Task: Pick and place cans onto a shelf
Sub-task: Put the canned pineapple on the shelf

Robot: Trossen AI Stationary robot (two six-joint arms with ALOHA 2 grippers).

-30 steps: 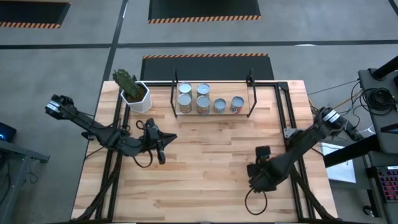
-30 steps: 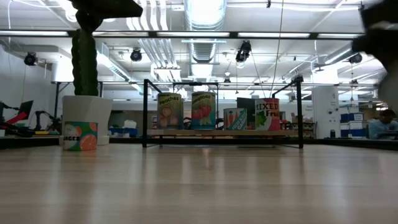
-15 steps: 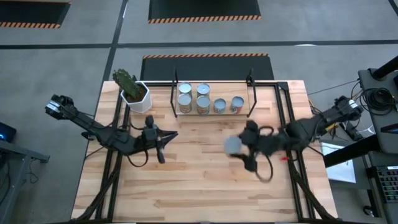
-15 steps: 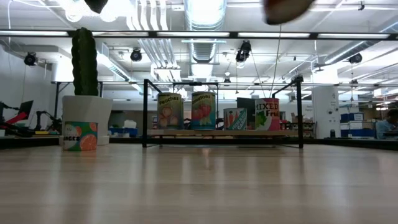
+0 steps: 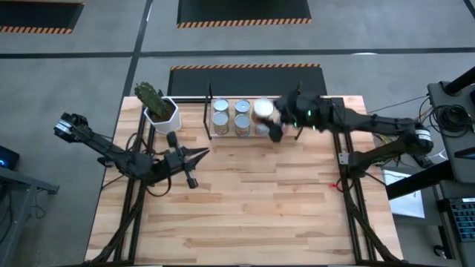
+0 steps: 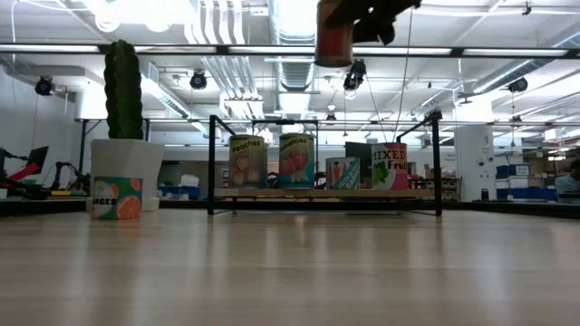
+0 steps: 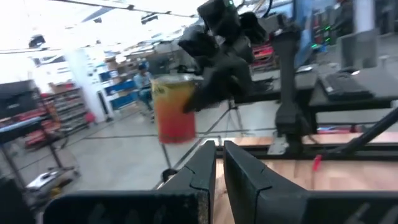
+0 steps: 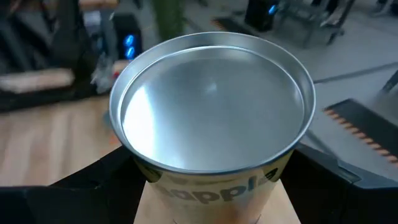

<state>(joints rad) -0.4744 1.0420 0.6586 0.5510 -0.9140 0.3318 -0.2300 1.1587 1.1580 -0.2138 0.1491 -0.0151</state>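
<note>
Right hand grips can above shelf.

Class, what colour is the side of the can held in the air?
Orange-red below, yellowish on top: the can, clearest in the left wrist view.

can: fills most of the right wrist view, shiny silver round top facing the camera, raised rim all around
can label: pale side with part of a word reading "apple" and an orange patch below it
right gripper: dark fingers on both sides of the can, pressed against its wall
wooden tabletop: light wood seen beyond the can on one side
background: blurred; grey floor, an orange-and-black striped strip, dark shapes with a blue light
</note>
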